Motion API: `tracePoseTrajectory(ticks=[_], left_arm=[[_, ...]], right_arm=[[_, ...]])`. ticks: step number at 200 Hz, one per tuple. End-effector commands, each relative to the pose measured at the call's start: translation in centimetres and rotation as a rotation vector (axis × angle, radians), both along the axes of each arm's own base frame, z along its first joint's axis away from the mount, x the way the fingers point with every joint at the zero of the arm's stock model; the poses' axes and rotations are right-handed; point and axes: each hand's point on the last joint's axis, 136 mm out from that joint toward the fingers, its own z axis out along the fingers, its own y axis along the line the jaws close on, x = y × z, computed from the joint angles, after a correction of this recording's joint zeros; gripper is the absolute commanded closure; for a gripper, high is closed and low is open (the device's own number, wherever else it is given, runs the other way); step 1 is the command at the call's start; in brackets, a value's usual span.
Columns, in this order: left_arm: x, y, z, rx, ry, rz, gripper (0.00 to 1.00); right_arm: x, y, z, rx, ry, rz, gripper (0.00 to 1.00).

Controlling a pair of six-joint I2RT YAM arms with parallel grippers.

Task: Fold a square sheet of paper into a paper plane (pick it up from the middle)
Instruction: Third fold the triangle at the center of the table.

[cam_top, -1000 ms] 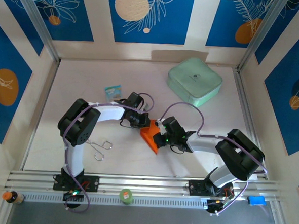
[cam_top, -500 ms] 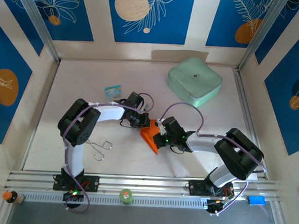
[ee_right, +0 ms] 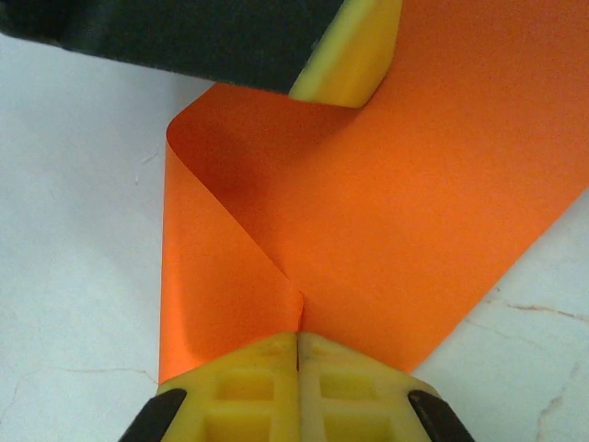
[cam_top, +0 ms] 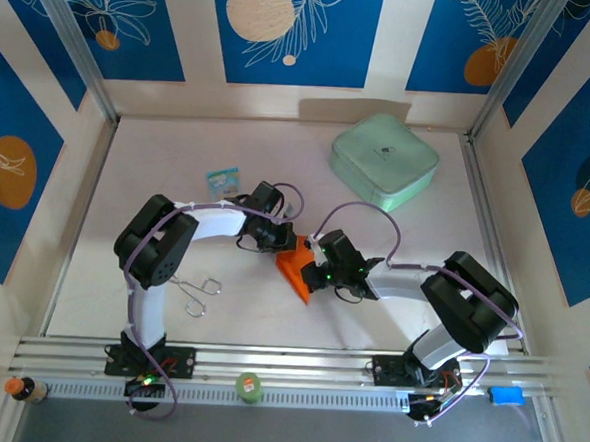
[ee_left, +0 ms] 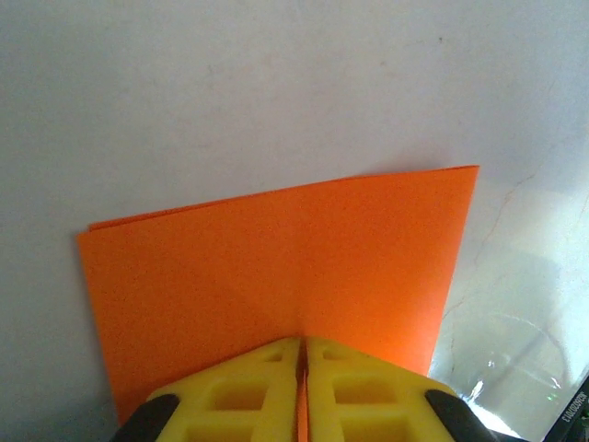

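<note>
Left wrist view, item one: square sheet of paper (ee_left: 276, 258), thin, matte, bright orange, folded into a doubled panel. Two layers show slightly offset along its top edge. It lies flat on the pale table (ee_left: 230, 83).

Left gripper (ee_left: 302, 359): yellow plastic fingertips with moulded square recesses, pressed together on the near edge of the sheet. A sliver of orange shows in the seam between them.

Right wrist view: same sheet (ee_right: 414, 184), one flap curling up and over at the left with a soft rounded bend, and a diagonal crease running into the seam of the right gripper (ee_right: 297, 354). Its yellow fingertips are clamped together on the paper edge. A fingertip (ee_right: 354, 60) of the left gripper rests on the far edge of the sheet.

Top external view: sheet (cam_top: 297, 274) sits mid-table, near the front, between the two grippers, which meet over it.

Surroundings:
- mint-green box (cam_top: 384, 161), rounded square, smooth, at the far right, well apart from the sheet
- small blue-and-white packet (cam_top: 221, 181), far left of centre
- bent wire loop (cam_top: 199, 290), thin metal, beside the left arm
- table (cam_top: 158, 173), off-white, faintly veined
</note>
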Motion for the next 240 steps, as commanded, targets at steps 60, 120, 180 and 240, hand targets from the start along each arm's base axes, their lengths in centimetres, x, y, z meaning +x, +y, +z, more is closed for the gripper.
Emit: tracePoseTrajectory(ticks=[60, 120, 180, 240], left_arm=[[0.8, 1.5, 4.8, 0.032, -0.090, 0.053, 0.71], [-2.7, 1.6, 7.0, -0.202, -0.069, 0.133, 0.94], [-5.9, 0.5, 6.1, -0.422, 0.028, 0.176, 1.00], [-6.6, -0.6, 5.1, -0.424, 0.061, 0.136, 1.00]], right_arm=[[-0.7, -0.3, -1.4, -0.028, 0.056, -0.004, 1.00], [-0.7, -0.4, -1.3, -0.024, 0.052, -0.007, 1.00], [-0.7, -0.4, -1.2, -0.023, 0.051, -0.005, 1.00], [-0.7, -0.4, -1.2, -0.026, 0.050, -0.008, 1.00]])
